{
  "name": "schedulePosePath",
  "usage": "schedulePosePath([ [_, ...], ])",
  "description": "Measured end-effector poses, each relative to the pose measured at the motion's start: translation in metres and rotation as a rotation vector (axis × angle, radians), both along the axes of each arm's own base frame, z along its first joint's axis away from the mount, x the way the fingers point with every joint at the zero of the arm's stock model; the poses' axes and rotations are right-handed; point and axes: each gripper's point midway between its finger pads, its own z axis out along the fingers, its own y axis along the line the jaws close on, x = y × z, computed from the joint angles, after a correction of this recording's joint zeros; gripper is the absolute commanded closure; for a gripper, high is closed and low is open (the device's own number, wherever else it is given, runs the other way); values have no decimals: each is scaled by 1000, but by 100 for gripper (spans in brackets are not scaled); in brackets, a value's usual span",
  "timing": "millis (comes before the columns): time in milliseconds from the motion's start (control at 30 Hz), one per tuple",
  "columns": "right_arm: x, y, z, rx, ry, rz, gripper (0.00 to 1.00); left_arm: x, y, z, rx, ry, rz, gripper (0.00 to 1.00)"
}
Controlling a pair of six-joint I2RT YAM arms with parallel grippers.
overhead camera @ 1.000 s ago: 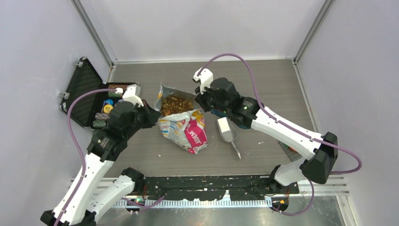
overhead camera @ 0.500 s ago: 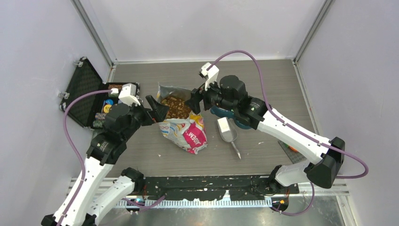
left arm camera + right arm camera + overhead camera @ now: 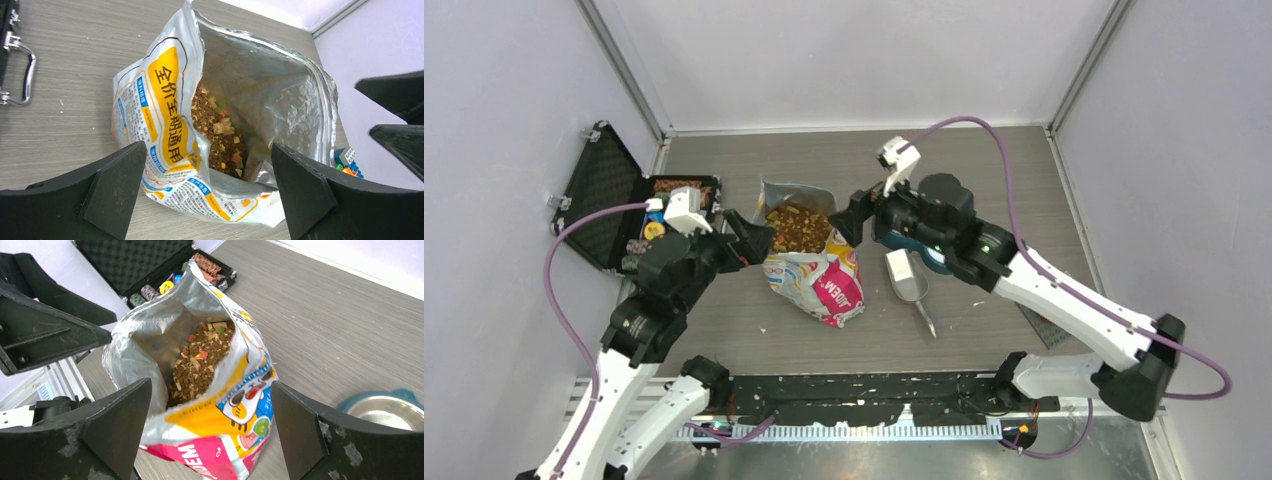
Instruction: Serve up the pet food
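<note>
Where the bag (image 3: 819, 278) slumps on the table (image 3: 1004, 180), its foil mouth gapes upward and toward the far side. The pink base points near-right, so the long axis runs far-left to near-right. Pet food (image 3: 798, 228) sits inside the mouth as a brown mass flecked with pale, red and green bits.

Left gripper (image 3: 749, 232) is just left of the mouth, claw spread wide, nothing held. Right gripper (image 3: 846, 213) is just right of the mouth, claw likewise apart and empty.

Metal scoop (image 3: 906, 282) lies right of the bag, handle toward near-right. A steel bowl (image 3: 387, 412) with a teal rim is partly hidden under the right arm. An open black case (image 3: 604, 200) holding chips stands at far left.
</note>
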Motion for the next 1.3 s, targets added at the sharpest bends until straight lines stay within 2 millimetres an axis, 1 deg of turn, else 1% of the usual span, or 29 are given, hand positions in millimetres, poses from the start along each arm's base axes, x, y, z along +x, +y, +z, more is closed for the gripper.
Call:
schedulePosePath([
  [33,-5,-14,1,17,-3,-32,4,-2,3,0,-1,-6,8,1],
  [67,-6,-16,1,18,-3,-35,4,-4,5,-1,-1,-10,16,1],
  [133,-13,-36,1,49,-9,-85,4,-10,12,-3,-4,-18,39,1],
  [233,-28,-69,-12,85,3,-158,4,-21,26,-7,-12,-29,89,1],
  [300,-36,-87,-28,96,31,-202,4,-27,38,-10,-33,-40,143,1],
  [367,-41,-105,-53,89,86,-266,4,-33,49,-17,-51,-36,199,1],
  [433,-45,-119,-77,65,147,-327,4,-38,60,-30,-66,-15,256,1],
  [500,-50,-134,-107,28,225,-391,4,-42,68,-48,-67,24,304,1],
  [567,-57,-144,-132,-2,283,-427,4,-46,73,-66,-62,71,335,1],
  [633,-67,-154,-158,-38,338,-449,3,-52,77,-82,-52,114,351,1],
  [767,-88,-172,-214,-114,457,-482,0,-65,83,-121,-19,205,373,1],
  [800,-95,-176,-232,-140,495,-485,0,-68,84,-131,-12,224,375,1],
  [833,-99,-178,-243,-156,517,-486,5,-71,84,-140,-8,240,369,1],
  [900,-107,-181,-266,-189,556,-480,13,-73,80,-152,-16,248,346,1],
  [933,-112,-182,-279,-206,578,-474,14,-74,78,-156,-24,244,335,1],
  [1000,-116,-181,-298,-230,608,-462,15,-75,75,-159,-43,231,318,1],
  [1067,-117,-178,-312,-249,630,-450,22,-76,75,-156,-59,211,312,1],
  [1100,-113,-174,-312,-244,623,-449,32,-76,75,-154,-66,200,311,1],
  [1133,-110,-168,-311,-233,620,-441,48,-76,75,-152,-70,195,311,1],
  [1167,-107,-165,-314,-234,621,-442,55,-77,75,-152,-72,193,311,1],
  [1200,-104,-164,-314,-236,613,-444,68,-77,75,-151,-73,190,310,1],
  [1233,-103,-162,-314,-239,613,-443,74,-77,75,-151,-73,189,309,1],
  [1267,-102,-162,-317,-248,616,-445,84,-77,74,-151,-73,187,305,1],
  [1300,-103,-161,-319,-256,621,-442,88,-77,73,-150,-75,186,297,1],
])
